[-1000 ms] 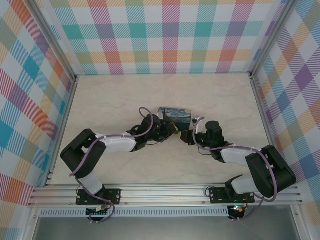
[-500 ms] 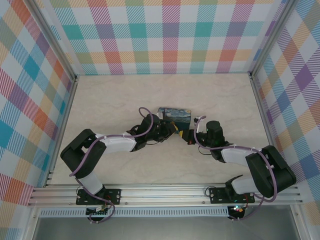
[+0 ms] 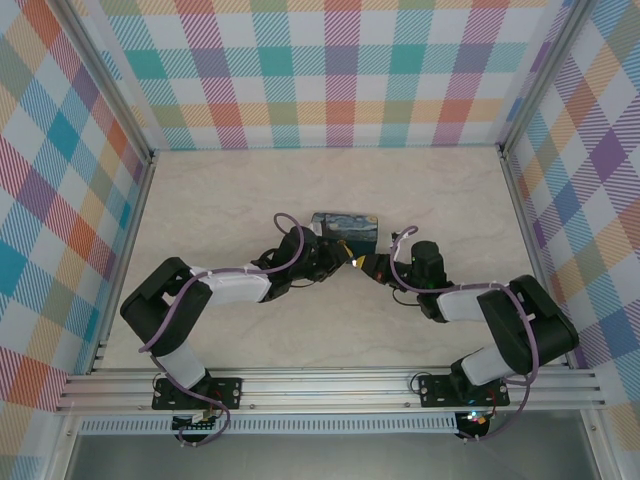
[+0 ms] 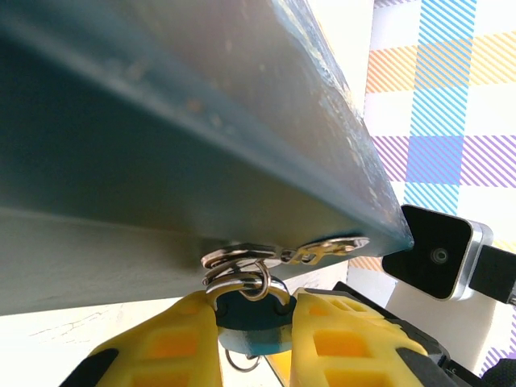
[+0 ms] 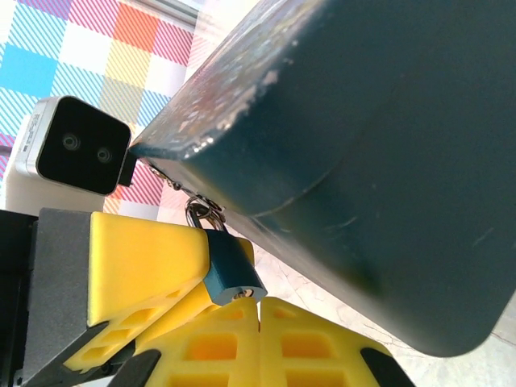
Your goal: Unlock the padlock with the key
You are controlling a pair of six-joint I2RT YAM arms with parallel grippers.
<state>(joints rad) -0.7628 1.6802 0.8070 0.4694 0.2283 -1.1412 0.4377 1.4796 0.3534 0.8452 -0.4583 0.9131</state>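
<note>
At the near edge of the tabletop [image 3: 210,190]: both arm bases, elbows out, forearms bent inward toward the middle. From above, left claw [image 3: 338,262] and right claw [image 3: 371,265] tip to tip, close against the near side of the starry tin [image 3: 345,229], set around the tabletop's middle.

On the left wrist camera: yellow fingers [image 4: 173,351] clamped on the padlock [image 4: 248,326], one on each flank of the blue body, touching it. Shackle threaded through a small stack of silvery rings [image 4: 234,274] under the tin's lower edge, body hanging toward the claw.

On the right wrist camera: right fingers [image 5: 314,347] pressed flat together, no gap along the seam, tips right under the padlock's base and just touching it. Tiny bright speck at that base, perhaps the key [image 5: 241,296], too small to tell. Left finger wedged against the padlock's side. Beyond, the tin's dark wall, then the left wrist's camera housing [image 5: 76,145] and the plaid wall [image 3: 340,80] at the far edge.
</note>
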